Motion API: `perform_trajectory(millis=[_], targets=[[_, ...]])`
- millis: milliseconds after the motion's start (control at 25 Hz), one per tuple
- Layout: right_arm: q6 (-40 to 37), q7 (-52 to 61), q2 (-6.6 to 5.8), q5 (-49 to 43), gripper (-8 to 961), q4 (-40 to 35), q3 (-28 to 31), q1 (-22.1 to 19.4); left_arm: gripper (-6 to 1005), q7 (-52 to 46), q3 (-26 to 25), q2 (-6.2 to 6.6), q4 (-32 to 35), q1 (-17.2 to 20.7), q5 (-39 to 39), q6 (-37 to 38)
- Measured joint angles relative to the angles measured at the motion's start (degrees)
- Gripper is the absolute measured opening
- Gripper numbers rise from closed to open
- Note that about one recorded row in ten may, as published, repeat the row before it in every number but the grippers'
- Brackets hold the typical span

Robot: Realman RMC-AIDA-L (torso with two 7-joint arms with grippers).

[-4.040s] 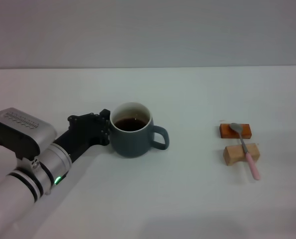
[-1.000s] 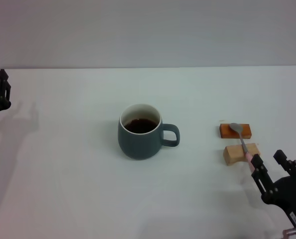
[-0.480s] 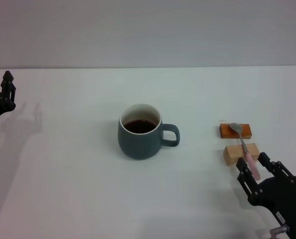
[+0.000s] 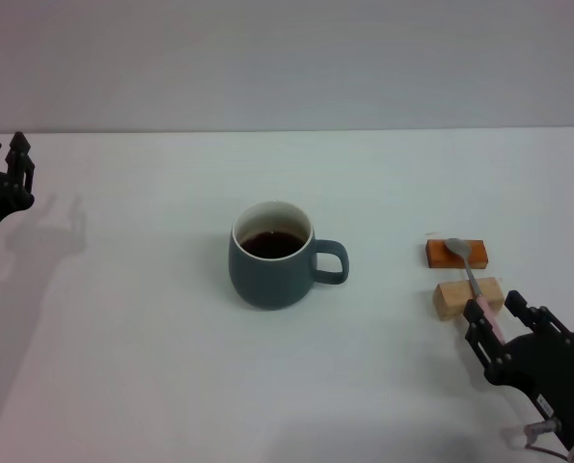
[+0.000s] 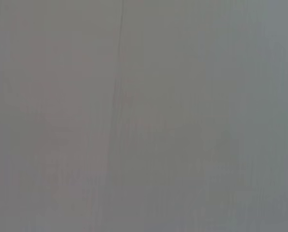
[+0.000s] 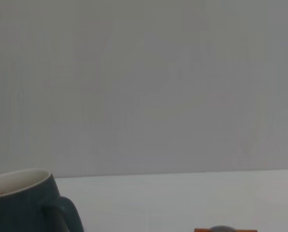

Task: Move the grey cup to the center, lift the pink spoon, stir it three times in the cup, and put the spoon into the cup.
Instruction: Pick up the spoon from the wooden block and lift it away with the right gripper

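Note:
The grey cup (image 4: pixel 270 262) stands upright mid-table with dark liquid in it, its handle pointing right. It also shows in the right wrist view (image 6: pixel 18 203). The pink spoon (image 4: pixel 472 278) lies to the right, its metal bowl on an orange block (image 4: pixel 441 255) and its neck across a tan block (image 4: pixel 451 300). My right gripper (image 4: pixel 497 315) is open at the table's front right, its fingers on either side of the spoon's pink handle end. My left gripper (image 4: pixel 5 154) is open and empty at the far left edge, well away from the cup.
The white table (image 4: pixel 151 367) meets a grey wall at the back. The orange block's top edge shows in the right wrist view (image 6: pixel 202 230). The left wrist view shows only a plain grey surface.
My left gripper has stopped pushing the cup and drawn back to the far left. My right gripper has come in from the front right and moved down around the spoon's handle end.

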Motion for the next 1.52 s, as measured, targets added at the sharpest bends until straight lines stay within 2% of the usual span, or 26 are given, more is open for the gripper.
perform_trajectory(millis=[1520], targets=[[1.8, 0.5, 0.19, 2.2, 525, -1.3, -1.3, 0.9, 324, 0.0, 0.0, 0.02, 0.8, -0.5, 0.0, -1.1]])
